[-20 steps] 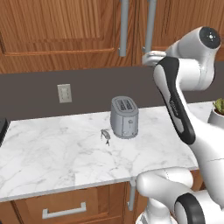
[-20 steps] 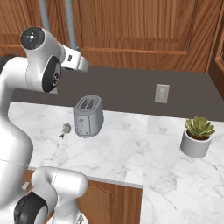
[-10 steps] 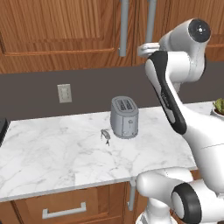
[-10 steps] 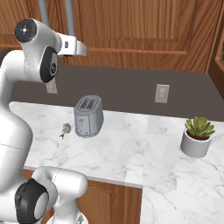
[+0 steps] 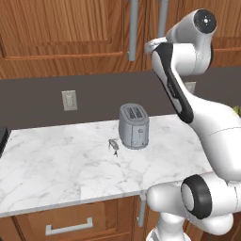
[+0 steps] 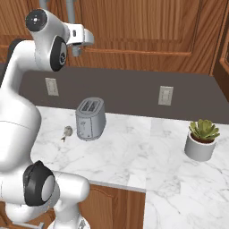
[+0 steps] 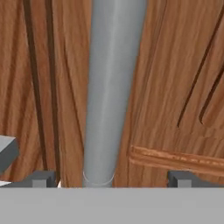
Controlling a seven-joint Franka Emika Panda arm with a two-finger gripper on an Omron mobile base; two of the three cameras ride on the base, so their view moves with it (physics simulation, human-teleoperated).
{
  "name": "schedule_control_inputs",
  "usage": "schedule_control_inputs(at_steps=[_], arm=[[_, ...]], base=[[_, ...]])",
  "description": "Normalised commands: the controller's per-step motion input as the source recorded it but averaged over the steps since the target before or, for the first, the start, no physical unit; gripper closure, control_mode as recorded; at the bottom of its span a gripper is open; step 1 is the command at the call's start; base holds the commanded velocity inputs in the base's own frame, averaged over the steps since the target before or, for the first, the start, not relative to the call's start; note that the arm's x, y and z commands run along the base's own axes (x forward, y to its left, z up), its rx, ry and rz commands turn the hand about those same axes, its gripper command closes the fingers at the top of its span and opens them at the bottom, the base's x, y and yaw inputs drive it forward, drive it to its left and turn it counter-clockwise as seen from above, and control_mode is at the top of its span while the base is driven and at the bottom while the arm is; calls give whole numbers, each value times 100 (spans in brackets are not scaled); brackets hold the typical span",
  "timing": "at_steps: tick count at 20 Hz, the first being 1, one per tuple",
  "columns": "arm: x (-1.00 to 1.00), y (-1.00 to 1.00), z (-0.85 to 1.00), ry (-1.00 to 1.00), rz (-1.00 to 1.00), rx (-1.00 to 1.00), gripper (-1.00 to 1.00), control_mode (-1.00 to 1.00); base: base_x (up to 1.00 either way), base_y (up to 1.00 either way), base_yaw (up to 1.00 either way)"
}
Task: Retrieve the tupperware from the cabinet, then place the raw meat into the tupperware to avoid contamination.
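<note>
Cabinet — brown wood wall unit with panelled doors, hanging above the dark backsplash, both doors sitting shut. Two long vertical grey bar handles are running down beside the centre seam; in the hand view one handle is standing directly ahead of the gripper, its lower end lying between the two dark fingertips, which are standing spread wide to either side of the bar and are gripping nothing. They are not touching the bar. In the left base view the hand is reaching up at the lower end of the right-hand handle. Raw meat — tiny greyish-tan lump, lying on the white marble counter just beside the silver two-slot toaster, well below and apart from the hand. Wall outlets are sitting on the backsplash; no readable writing or brand marking is showing on any item. Potted succulent — standing in a grey pot at the counter's right end. Low drawer with horizontal handle — sitting under the counter.
</note>
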Motion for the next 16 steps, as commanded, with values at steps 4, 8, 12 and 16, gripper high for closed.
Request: schedule_control_inputs(at_steps=[4,8,12,16], arm=[[38,23,0,-4,-3,-8,-100,-100],[34,14,-10,-9,-2,-1,-100,-100],[37,0,-18,-7,0,1,-100,-100],[21,3,-12,-7,0,0,100,-100]], base=[[0,0,0],[0,0,0],[0,0,0],[0,0,0]])
